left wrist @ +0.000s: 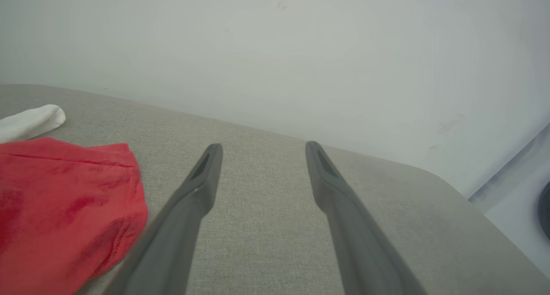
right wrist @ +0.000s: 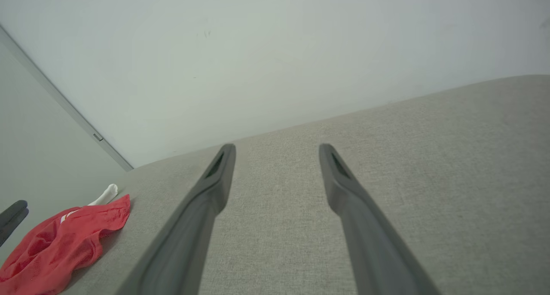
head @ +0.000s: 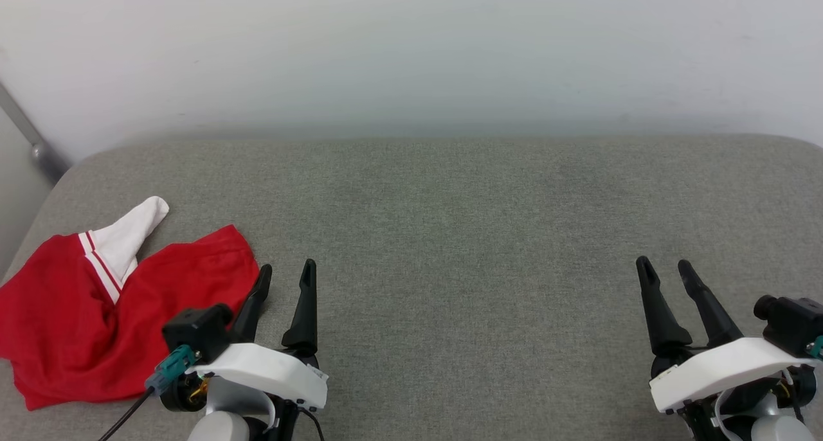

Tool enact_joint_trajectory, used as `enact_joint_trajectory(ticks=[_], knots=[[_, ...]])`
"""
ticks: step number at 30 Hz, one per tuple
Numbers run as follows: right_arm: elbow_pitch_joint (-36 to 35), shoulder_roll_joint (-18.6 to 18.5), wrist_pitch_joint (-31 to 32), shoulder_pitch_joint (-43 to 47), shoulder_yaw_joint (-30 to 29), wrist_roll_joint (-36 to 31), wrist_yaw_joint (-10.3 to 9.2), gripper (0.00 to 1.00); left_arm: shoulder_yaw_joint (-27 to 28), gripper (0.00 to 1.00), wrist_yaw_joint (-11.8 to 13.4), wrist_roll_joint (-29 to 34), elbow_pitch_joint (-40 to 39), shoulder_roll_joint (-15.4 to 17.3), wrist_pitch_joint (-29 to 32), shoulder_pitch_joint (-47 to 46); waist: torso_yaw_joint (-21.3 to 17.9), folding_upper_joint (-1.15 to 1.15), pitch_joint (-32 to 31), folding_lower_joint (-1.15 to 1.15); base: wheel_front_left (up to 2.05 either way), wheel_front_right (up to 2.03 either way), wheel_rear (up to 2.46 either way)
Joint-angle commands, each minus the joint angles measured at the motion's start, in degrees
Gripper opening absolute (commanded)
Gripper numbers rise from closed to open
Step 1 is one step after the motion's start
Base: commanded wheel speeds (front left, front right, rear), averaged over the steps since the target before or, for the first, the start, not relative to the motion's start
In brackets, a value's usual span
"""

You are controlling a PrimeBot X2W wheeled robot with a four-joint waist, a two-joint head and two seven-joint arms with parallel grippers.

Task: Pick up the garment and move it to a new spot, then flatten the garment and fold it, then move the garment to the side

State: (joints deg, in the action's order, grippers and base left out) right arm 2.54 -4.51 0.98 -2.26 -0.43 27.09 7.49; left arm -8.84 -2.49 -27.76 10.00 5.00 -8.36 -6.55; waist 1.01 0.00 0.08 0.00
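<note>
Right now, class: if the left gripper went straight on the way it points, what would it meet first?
Not the red jersey, which lies off to its left. The left gripper aims over bare grey cushion toward the white wall; the way looks free until there, though depth is unclear.

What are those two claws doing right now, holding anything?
Left gripper: open, empty, beside the crumpled red-and-white jersey T-shirt.
Right gripper: open, empty.

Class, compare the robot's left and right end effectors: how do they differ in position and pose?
The left end effector sits beside the garment; the right end effector is far from it, over bare grey surface. In the head view the left's fingers lean rightward, the right's leftward. Both are open and empty.
</note>
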Motion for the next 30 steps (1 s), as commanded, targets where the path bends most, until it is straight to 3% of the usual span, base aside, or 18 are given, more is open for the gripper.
enact_joint_trajectory(ticks=[1, 30], knots=[[-0.90, -0.21, -0.15, -0.23, 0.14, -1.50, 0.00, 1.00, -0.33, 1.00, 0.20, 1.35, -0.49, 0.41, -0.57, -1.50, 0.00, 0.00, -0.01, 0.00, 0.00, 0.00, 0.00], [-3.76, 0.92, -0.90, 1.13, -0.17, -17.24, -0.01, 1.00, -1.93, 1.00, 1.77, 14.27, 1.94, 0.57, -4.37, -1.43, -0.06, 0.00, -0.34, 0.00, 0.00, 0.00, 0.00]])
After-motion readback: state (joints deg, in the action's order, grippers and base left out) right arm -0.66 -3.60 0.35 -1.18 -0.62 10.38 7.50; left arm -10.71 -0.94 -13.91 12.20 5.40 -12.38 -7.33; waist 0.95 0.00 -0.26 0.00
